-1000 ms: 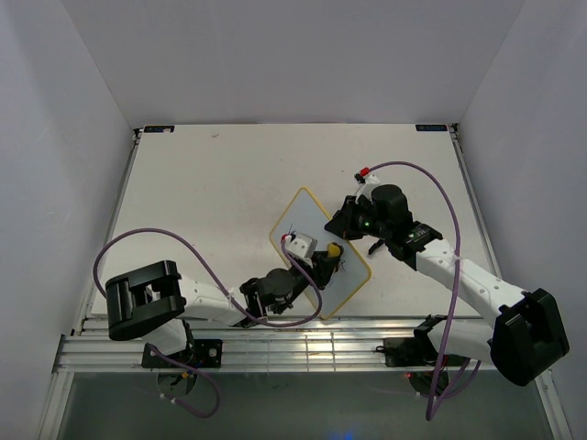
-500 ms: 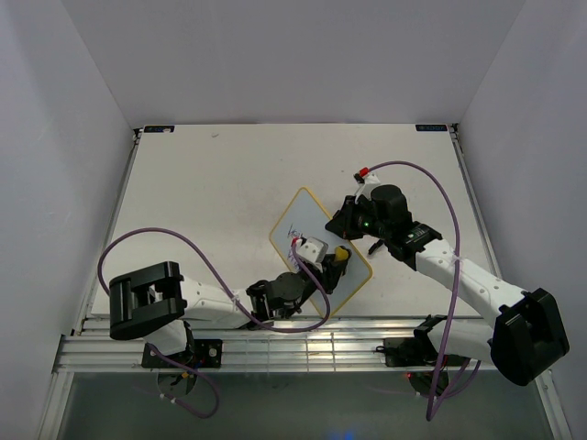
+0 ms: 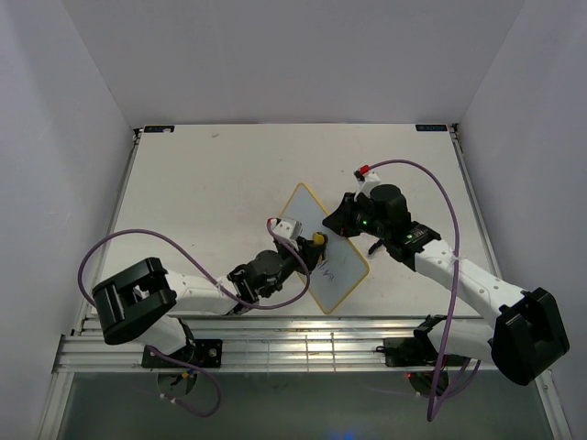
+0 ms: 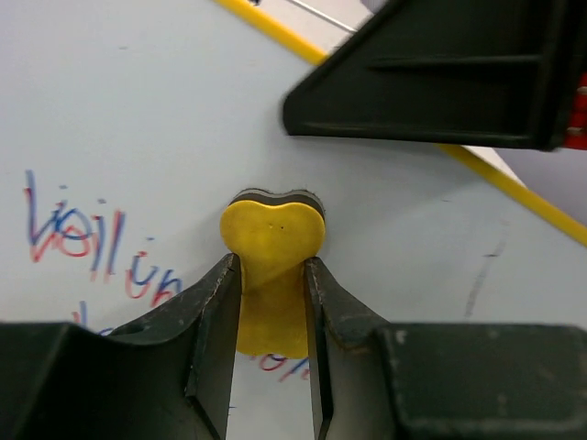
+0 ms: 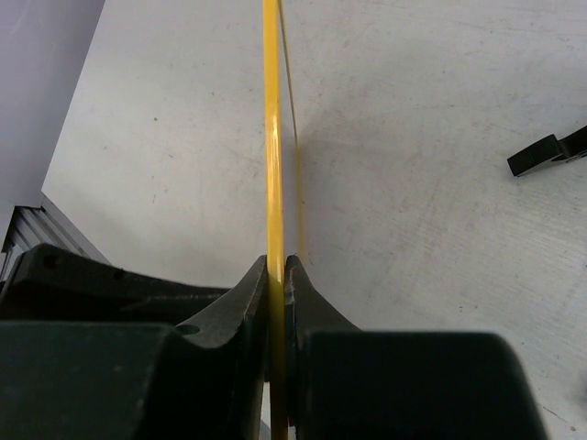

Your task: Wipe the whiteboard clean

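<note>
**Eraser has shifted toward the far corner**

Your left jaws are shut tight on the yellow eraser [image 4: 273, 234]. Its heart-shaped end sticks out past the fingertips and presses on the board [image 4: 138, 110]. A second ago the eraser sat lower on the board's right side; it has since moved up toward the far corner, closer to the right jaws. Red and blue writing [image 4: 64, 225] lies left of the left jaws and beneath them, with only faint smears to their right. Your right jaws stay pinched shut on the board's thin yellow edge, with the counter [image 3: 202, 183] spread beyond them.
</note>
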Robot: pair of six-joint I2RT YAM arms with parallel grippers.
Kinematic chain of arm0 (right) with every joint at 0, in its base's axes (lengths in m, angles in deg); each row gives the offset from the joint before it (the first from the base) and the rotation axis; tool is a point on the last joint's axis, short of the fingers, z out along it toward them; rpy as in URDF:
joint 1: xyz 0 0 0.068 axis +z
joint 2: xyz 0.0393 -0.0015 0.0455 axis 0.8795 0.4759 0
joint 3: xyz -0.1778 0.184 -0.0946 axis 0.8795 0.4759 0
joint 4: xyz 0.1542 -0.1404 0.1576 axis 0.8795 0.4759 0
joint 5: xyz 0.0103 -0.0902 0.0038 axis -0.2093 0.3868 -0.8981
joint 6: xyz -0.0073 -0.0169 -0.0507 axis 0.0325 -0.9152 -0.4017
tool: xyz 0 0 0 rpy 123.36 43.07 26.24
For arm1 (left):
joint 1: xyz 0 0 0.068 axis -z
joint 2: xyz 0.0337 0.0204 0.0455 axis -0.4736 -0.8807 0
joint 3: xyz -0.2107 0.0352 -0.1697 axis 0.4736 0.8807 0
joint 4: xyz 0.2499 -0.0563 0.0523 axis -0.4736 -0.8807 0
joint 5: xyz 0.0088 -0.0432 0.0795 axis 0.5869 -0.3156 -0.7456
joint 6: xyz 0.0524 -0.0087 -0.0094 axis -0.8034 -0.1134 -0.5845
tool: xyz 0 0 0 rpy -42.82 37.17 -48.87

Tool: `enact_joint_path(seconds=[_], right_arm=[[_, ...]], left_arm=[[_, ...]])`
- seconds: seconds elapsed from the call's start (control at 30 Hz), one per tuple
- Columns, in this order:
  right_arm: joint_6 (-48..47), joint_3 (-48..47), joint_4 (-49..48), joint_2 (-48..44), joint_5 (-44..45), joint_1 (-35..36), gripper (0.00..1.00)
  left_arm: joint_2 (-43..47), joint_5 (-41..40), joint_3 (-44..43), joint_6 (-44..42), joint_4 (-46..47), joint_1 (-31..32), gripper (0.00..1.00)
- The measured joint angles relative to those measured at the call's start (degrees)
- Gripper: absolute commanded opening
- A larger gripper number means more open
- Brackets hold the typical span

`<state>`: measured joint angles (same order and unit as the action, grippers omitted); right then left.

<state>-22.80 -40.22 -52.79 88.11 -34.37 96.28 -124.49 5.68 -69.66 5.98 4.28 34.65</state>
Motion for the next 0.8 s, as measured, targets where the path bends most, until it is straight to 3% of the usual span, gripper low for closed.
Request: enact_joint_path(seconds=[0.37, 0.8], right_arm=[[0.5, 0.02, -0.15, 0.02, 0.63, 0.0, 0.08], [1.31, 0.02, 0.13, 0.02, 0.81, 0.22, 0.08]], left_arm=[[0.02, 2.45, 0.55, -0.33, -0.68, -2.12, 0.09], [-1.44, -4.96, 0.52, -9.62, 2.67, 8.24, 0.09]])
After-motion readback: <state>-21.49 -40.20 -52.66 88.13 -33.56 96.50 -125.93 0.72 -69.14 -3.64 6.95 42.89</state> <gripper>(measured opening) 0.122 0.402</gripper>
